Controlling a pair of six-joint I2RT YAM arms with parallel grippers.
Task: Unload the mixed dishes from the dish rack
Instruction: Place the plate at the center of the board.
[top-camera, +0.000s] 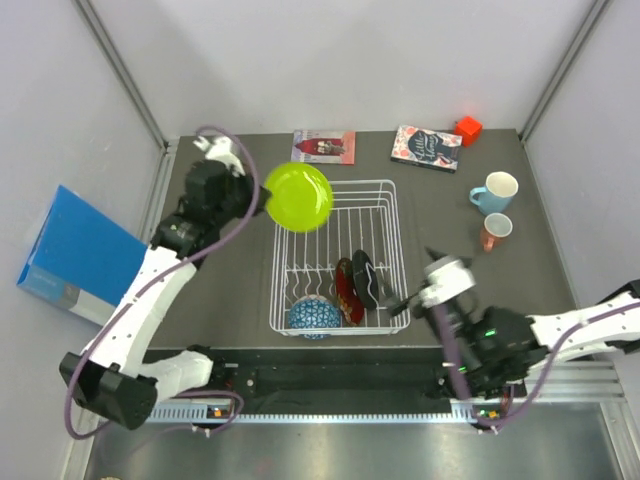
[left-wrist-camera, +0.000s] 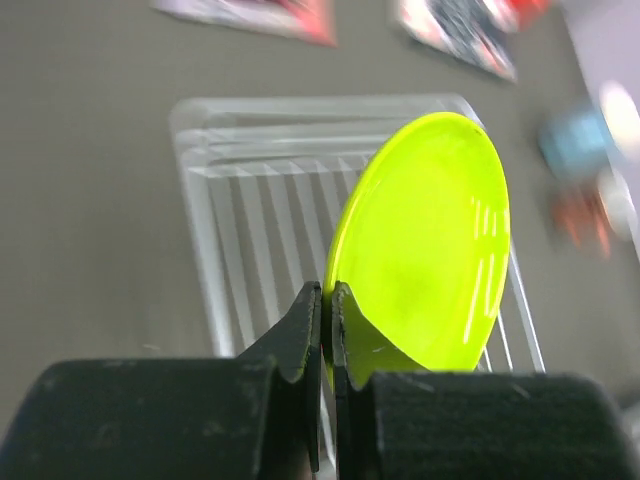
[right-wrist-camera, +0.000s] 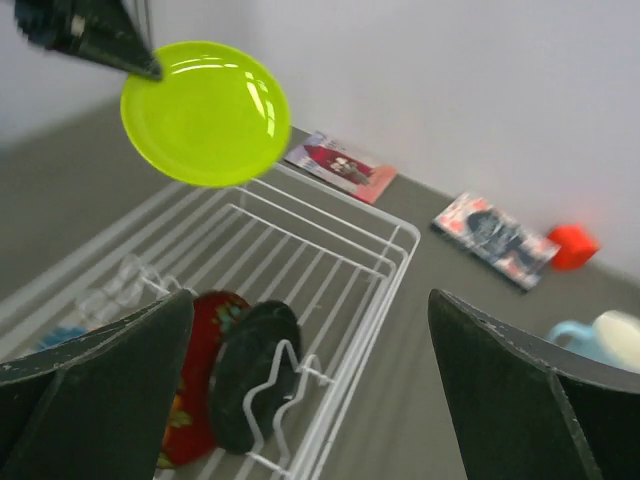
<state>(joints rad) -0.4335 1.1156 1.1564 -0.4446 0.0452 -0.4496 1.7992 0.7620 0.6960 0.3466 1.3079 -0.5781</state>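
My left gripper (top-camera: 262, 206) is shut on the rim of the lime green plate (top-camera: 298, 197) and holds it in the air over the far left corner of the white dish rack (top-camera: 396, 215). The left wrist view shows the jaws (left-wrist-camera: 326, 295) pinching the plate (left-wrist-camera: 430, 240) above the rack (left-wrist-camera: 250, 220). A black plate (top-camera: 366, 278), a red patterned plate (top-camera: 346, 290) and a blue-patterned bowl (top-camera: 313, 317) stand in the rack's near end. My right gripper (top-camera: 412, 297) is open and empty at the rack's near right corner, beside the black plate (right-wrist-camera: 250, 375). A light blue mug (top-camera: 495, 192) and a salmon-pink cup (top-camera: 495, 230) stand on the table to the right.
Two books (top-camera: 323, 146) (top-camera: 427, 147) and a red block (top-camera: 468, 129) lie along the far edge of the table. A blue box (top-camera: 75, 255) sits off the table's left side. Grey walls close in the left, far and right sides.
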